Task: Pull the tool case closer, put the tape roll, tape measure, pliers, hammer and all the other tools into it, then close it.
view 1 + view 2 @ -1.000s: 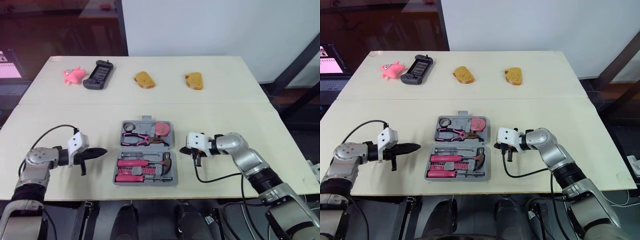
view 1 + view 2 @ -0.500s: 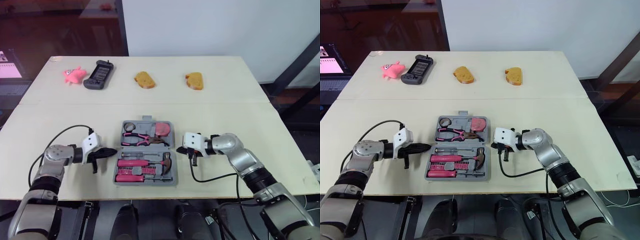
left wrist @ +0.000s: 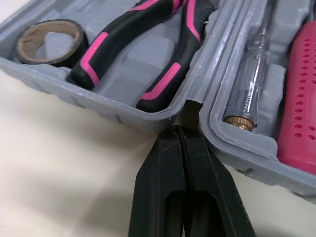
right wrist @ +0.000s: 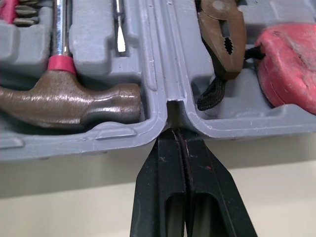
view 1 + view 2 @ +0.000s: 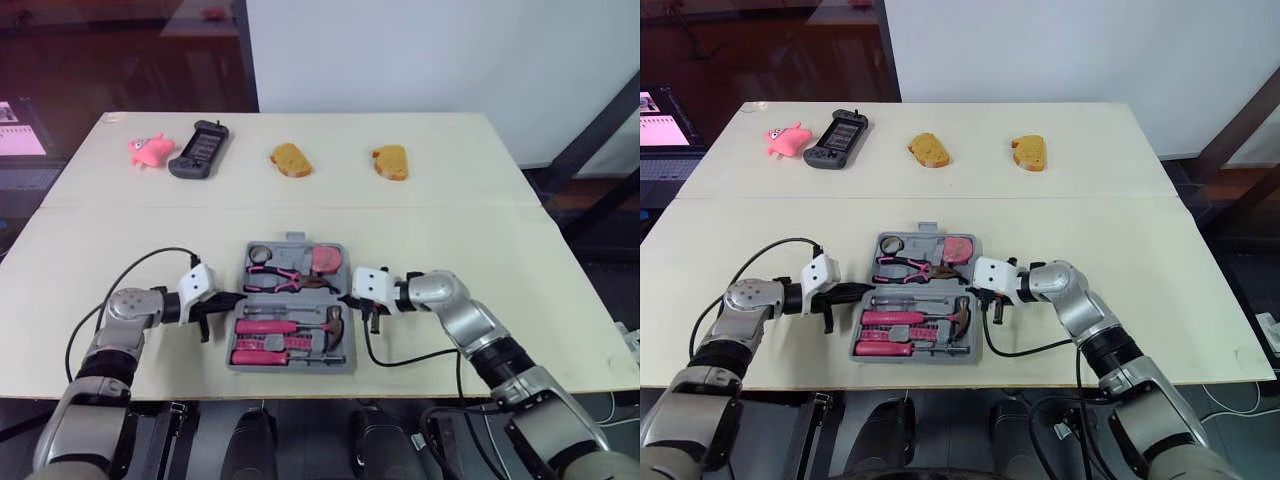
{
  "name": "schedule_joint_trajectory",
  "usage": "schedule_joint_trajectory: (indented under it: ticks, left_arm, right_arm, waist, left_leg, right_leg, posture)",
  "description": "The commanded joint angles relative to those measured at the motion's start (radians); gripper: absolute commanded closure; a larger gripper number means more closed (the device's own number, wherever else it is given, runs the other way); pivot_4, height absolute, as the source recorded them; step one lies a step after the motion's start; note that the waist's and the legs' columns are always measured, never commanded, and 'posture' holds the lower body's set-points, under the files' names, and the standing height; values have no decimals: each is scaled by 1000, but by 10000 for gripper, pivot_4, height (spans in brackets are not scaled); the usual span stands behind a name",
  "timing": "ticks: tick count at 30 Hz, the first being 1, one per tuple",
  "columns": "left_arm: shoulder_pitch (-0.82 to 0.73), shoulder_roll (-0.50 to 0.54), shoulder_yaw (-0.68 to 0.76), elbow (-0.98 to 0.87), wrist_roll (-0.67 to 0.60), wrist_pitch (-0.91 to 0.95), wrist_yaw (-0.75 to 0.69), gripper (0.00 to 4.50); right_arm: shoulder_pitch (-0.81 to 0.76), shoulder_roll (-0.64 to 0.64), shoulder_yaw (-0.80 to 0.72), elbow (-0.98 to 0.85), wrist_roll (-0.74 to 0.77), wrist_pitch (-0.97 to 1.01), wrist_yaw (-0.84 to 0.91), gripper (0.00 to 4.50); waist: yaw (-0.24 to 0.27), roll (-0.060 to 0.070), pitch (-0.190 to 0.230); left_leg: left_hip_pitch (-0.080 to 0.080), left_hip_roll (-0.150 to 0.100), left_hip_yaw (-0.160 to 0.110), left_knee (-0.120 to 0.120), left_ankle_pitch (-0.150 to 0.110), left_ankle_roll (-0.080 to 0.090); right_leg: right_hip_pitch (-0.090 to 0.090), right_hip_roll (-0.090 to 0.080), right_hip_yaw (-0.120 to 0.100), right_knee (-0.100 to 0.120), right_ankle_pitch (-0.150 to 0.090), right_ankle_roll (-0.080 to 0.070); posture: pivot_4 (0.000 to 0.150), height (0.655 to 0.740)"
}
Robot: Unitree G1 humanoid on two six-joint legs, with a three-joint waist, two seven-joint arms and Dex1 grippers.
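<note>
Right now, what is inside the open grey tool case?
The grey plastic tool case holds a black tape roll, pink-and-black pliers, a pink tape measure, a brown-headed hammer, a pink-handled screwdriver and a clear tester. Whatever lies under them is covered.

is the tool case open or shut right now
Open. The tool case lies flat with both halves spread, and the pliers, hammer and tape roll show in their slots.

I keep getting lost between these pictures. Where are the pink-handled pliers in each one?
Left eye view: pliers in the tool case's far half, beside tape roll and tape measure.
Right eye view: the same place.
Left wrist view: their pink-black handles, beside the tape roll.
Right wrist view: their brown metal head, beside the tape measure.
Shared landmark: the case's middle ridge.
</note>
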Motion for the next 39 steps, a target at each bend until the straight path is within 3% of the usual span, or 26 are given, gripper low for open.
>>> schedule_joint_trajectory:
  ticks: [1, 17, 28, 39]
  left_arm:
    - [25, -22, -37, -95, -16, 18, -39, 44887]
    - [190, 4, -32, -277, -34, 93, -9, 44887]
    - [202, 19, -19, -254, -25, 93, 23, 44887]
    - [223, 128, 113, -230, -118, 123, 58, 44887]
  right_arm:
    - [22, 9, -1, -76, 17, 10, 9, 45000]
    - [132, 2, 0, -245, 36, 128, 38, 45000]
    - [158, 4, -15, -289, 36, 179, 20, 45000]
    - [180, -166, -143, -255, 102, 188, 64, 45000]
  waist:
    - [0, 0, 0]
    - [-1, 0, 0]
    - [-2, 0, -1]
    - [-6, 0, 0]
  left_leg:
    - [0, 0, 0, 0, 0, 0]
    - [2, 0, 0, 0, 0, 0]
    - [3, 0, 0, -1, 0, 0]
    - [4, 0, 0, -1, 0, 0]
  right_leg:
    - [0, 0, 0, 0, 0, 0]
    - [2, 0, 0, 0, 0, 0]
    - [2, 0, 0, 0, 0, 0]
    - [3, 0, 0, 1, 0, 0]
  posture:
    - [1500, 7207]
    - [1500, 7207]
    - [1500, 7207]
    - [1500, 7207]
